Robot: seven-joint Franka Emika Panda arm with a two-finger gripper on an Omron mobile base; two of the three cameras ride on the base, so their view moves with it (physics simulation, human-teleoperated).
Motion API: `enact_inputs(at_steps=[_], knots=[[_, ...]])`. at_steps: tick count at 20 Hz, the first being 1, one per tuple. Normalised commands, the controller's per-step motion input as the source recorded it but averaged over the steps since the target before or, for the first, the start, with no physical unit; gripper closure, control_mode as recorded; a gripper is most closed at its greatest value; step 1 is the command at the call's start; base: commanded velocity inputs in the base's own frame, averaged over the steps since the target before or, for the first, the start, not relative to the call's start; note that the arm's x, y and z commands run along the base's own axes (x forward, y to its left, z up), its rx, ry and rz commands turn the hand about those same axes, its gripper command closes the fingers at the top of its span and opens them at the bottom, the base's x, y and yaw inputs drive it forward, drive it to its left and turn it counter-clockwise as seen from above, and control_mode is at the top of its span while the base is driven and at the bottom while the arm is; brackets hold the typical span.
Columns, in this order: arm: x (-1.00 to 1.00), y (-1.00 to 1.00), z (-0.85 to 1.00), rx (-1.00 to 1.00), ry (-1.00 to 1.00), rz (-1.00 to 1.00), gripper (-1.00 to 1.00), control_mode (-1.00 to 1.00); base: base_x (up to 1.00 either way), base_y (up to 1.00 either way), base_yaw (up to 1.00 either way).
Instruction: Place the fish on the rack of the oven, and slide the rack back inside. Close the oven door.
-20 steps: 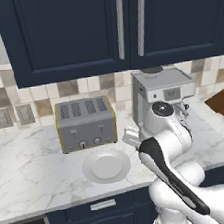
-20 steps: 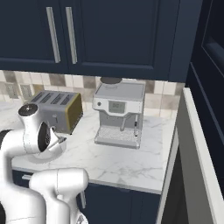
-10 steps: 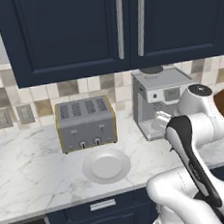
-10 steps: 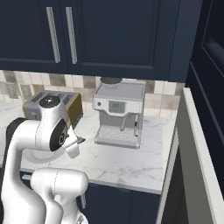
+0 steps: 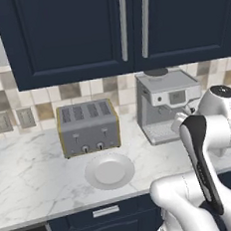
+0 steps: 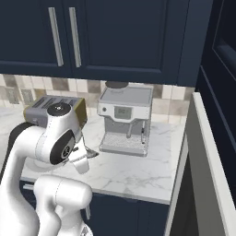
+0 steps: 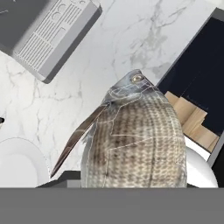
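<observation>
The fish (image 7: 135,140) looms close in the hand view, grey-silver with brownish scales, its head pointing away from the hand. My gripper (image 6: 86,157) is shut on it; one dark fin sticks out beside its body. The hand hangs above the marble counter (image 6: 133,170), just left of the coffee machine as seen from the right base. In the left base view the hand (image 5: 181,125) sits in front of that machine. The oven, its rack and its door are out of view.
A grey toaster (image 5: 87,126) stands at the back of the counter, with an empty white plate (image 5: 109,171) in front of it. A silver coffee machine (image 6: 125,119) stands to the right. A tall pale panel (image 6: 200,152) ends the counter on the right.
The arm has swung right, from over the plate to in front of the coffee machine, carrying the fish. The gripper has stayed shut on it.
</observation>
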Motion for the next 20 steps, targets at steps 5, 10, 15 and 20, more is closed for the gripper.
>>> enact_inputs(at_steps=[5, 10, 15, 20], knots=[[0.0, 0.0, 0.0, 0.0, 0.0, 0.0, 1.0, 1.0, -0.01, 0.0, -0.02], [0.0, 0.0, 0.0, 0.0, 0.0, 0.0, 1.0, 1.0, -0.27, 0.37, 0.01], [0.0, 0.0, 0.0, 0.0, 0.0, 0.0, 1.0, 1.0, -0.21, 0.44, 0.15], [0.0, 0.0, 0.0, 0.0, 0.0, 0.0, 1.0, 1.0, -0.26, 0.22, 0.32]])
